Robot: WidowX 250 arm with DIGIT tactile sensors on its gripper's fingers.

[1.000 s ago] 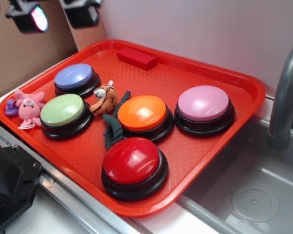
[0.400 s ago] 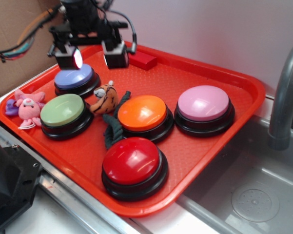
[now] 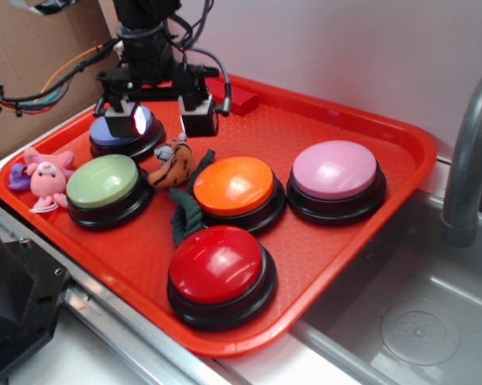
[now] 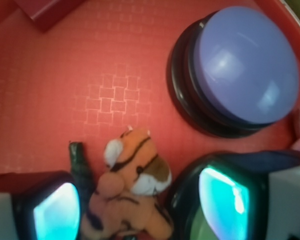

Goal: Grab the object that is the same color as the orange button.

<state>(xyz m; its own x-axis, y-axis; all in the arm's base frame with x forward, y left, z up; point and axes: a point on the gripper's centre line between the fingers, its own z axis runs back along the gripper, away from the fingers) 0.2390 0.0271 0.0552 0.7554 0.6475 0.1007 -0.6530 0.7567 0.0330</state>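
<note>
Orange and dark-striped, the plush tiger (image 3: pixel 173 163) lies on the red tray (image 3: pixel 321 241), in the gap between the green button (image 3: pixel 104 183) and the orange button (image 3: pixel 233 185), with the blue button (image 3: pixel 112 131) just behind it. In the wrist view the tiger (image 4: pixel 132 192) shows its white face turned toward the green button, its body lying between the 2 finger pads (image 4: pixel 56 209). Beside it, a dark green rope (image 3: pixel 186 210) runs along the edge of the orange button toward the red button (image 3: pixel 217 265).

Above the tiger, the gripper (image 3: pixel 161 118) hangs with its jaws spread wide, 1 finger over the blue button and the other over bare tray; it holds nothing and does not touch the toy.

Farther out, a pink button (image 3: pixel 335 170) sits on the right of the tray, a small red block (image 3: pixel 242 102) lies near the back rim, and a pink plush toy (image 3: pixel 48 174) rests at the left edge. Right of the tray a grey faucet (image 3: pixel 468 160) rises over a metal sink (image 3: pixel 417 313).
</note>
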